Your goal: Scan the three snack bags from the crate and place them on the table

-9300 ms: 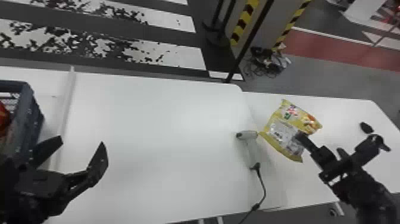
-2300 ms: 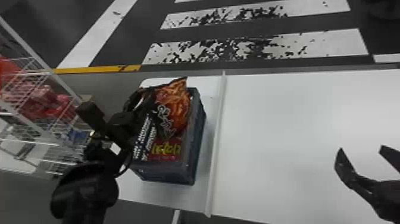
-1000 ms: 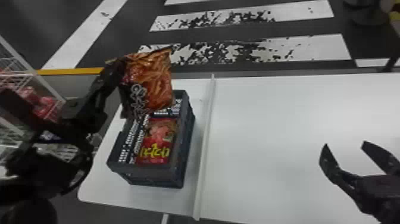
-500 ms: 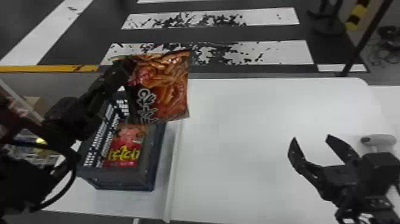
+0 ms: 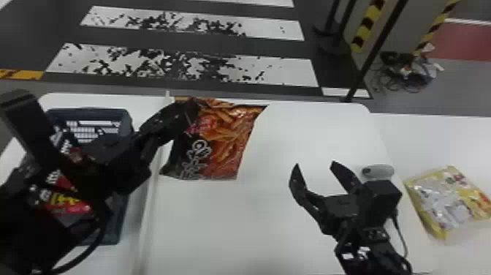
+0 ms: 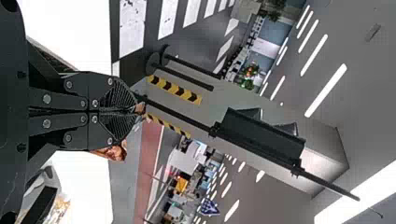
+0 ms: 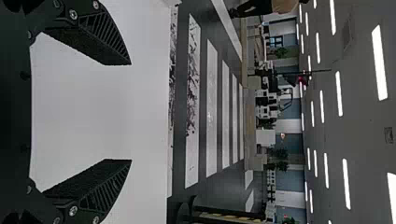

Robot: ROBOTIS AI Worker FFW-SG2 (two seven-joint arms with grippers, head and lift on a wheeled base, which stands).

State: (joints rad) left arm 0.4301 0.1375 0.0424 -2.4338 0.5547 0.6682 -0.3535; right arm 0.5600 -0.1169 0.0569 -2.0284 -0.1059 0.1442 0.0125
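White bench [image 5: 263,226], striped floor [image 5: 314,66]. Left hand [image 5: 193,109] pinching orange bag [image 5: 223,146] by its far-left corner, likely freeing its face for scanning. Right hand [image 5: 315,164] spread, perhaps for handover. Crate [image 5: 117,225] left, red bag [image 5: 71,206] inside; yellow bag [image 5: 447,201] right, beside scanner [image 5: 380,172].

We see our left arm [image 5: 109,161] slant in from the lower left, our left gripper [image 5: 193,106] angled forward and rightward, its fingers [image 6: 116,100] pinched together. Our right arm [image 5: 369,243] rises from the bottom edge, our right gripper [image 5: 315,167] aimed forward, its two fingers [image 7: 100,39] spread wide apart.
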